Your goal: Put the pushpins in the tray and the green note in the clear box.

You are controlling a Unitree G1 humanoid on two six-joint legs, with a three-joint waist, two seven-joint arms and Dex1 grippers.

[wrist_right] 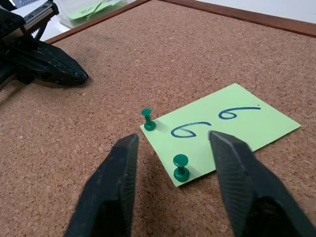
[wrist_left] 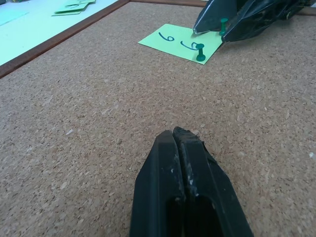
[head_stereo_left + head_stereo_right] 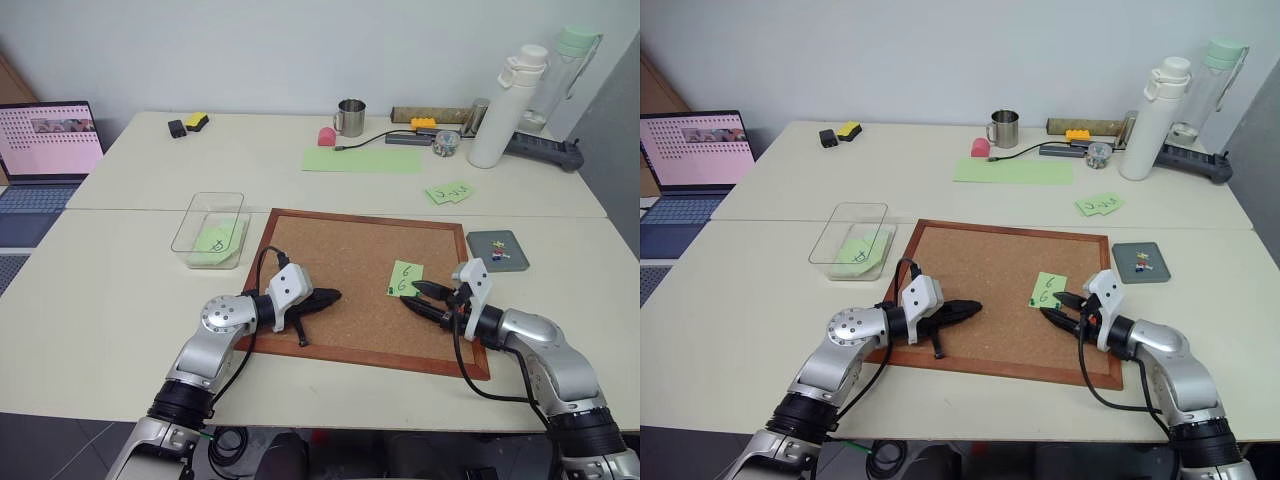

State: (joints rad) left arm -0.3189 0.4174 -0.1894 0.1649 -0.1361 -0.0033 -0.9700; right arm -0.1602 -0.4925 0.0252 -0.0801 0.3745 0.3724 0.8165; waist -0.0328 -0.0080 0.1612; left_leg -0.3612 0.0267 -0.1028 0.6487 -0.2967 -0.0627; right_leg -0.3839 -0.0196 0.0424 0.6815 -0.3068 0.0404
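Note:
The green note (image 3: 405, 277) marked "6 6" lies on the cork board (image 3: 350, 250), held by two green pushpins (image 1: 180, 167) (image 1: 147, 119) along its near edge. My right gripper (image 1: 173, 138) is open and low over the board at that edge, with one pin between its fingers (image 1: 118, 173) and untouched. My left gripper (image 2: 173, 133) is shut and empty, resting on the board well left of the note. The dark grey tray (image 3: 485, 258), right of the board, holds a few small pins. The clear box (image 3: 192, 215), left of the board, has green paper inside.
A laptop (image 3: 45, 150) stands at the far left. At the back of the table are a metal mug (image 3: 350, 117), a large green sheet (image 3: 362, 158), a white bottle (image 3: 505, 110) and loose green notes (image 3: 450, 192).

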